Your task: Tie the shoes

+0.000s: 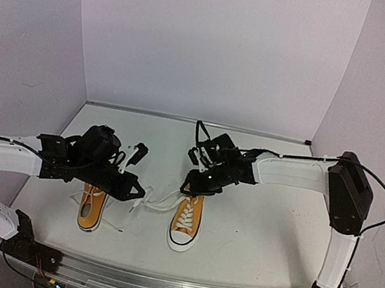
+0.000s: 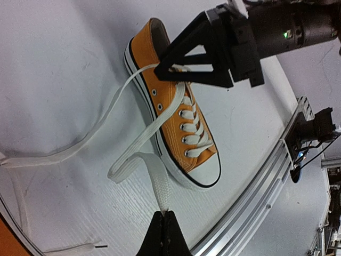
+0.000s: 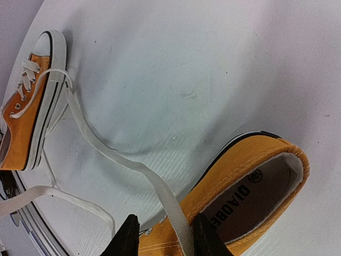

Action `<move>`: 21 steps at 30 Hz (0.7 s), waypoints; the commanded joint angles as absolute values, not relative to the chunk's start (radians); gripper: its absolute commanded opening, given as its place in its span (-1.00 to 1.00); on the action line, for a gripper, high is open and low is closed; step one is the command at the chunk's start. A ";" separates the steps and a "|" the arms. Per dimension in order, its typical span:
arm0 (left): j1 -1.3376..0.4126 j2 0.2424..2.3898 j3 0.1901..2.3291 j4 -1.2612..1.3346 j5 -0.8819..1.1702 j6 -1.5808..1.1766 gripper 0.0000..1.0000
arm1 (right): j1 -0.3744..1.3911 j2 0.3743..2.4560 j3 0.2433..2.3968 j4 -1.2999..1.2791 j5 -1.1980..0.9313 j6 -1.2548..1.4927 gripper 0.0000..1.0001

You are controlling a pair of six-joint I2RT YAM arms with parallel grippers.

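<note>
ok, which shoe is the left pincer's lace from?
The right-hand shoe, the one under the right pincer; the lace pinched in the left pincer runs to it, not the left-hand shoe.
</note>
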State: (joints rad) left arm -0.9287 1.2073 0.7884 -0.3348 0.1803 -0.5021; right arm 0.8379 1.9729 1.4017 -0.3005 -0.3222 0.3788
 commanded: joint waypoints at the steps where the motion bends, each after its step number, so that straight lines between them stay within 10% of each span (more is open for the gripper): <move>1: -0.931 1.228 0.847 -0.223 0.139 -0.574 -1.00 | 0.840 1.977 1.403 -0.327 -0.296 0.333 -0.35; 10: -0.930 1.355 0.935 -0.168 0.039 -0.680 -1.00 | 0.839 1.921 1.371 -0.330 -0.309 0.307 -1.00; 21: -0.914 1.540 1.133 -0.160 -0.145 -0.831 -1.00 | 0.841 1.822 1.277 -0.224 -0.380 0.286 -1.00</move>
State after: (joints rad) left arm -0.9251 1.4851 1.0526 -0.2093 -0.0690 -0.7562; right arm 0.8340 1.8888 1.3084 -0.2777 -0.3299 0.3093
